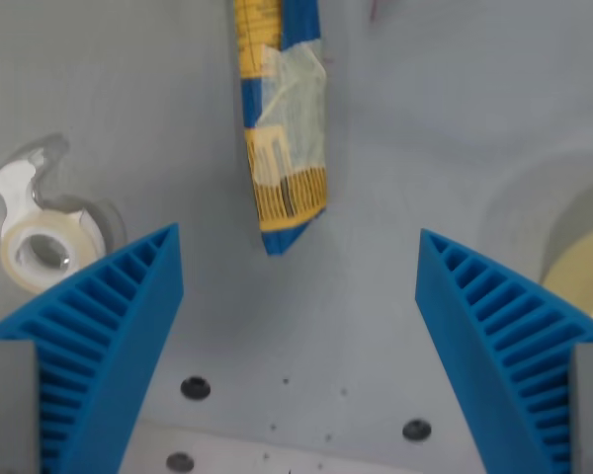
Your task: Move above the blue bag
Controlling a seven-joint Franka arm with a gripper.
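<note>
The blue bag point(282, 118), blue and yellow with a pale label, lies on the grey table and runs from the top edge down to the middle of the wrist view. Its lower tip ends just above the gap between my fingers. My gripper point(298, 242) is open and empty. Its two blue ribbed fingers point(109, 336) stand wide apart at the bottom left and bottom right, above the table and clear of the bag.
A roll of clear tape in a dispenser point(42, 242) lies at the wrist view's left. A pale yellow round object point(583, 272) shows at the right edge. Small screw holes point(195, 387) dot the table near the bottom.
</note>
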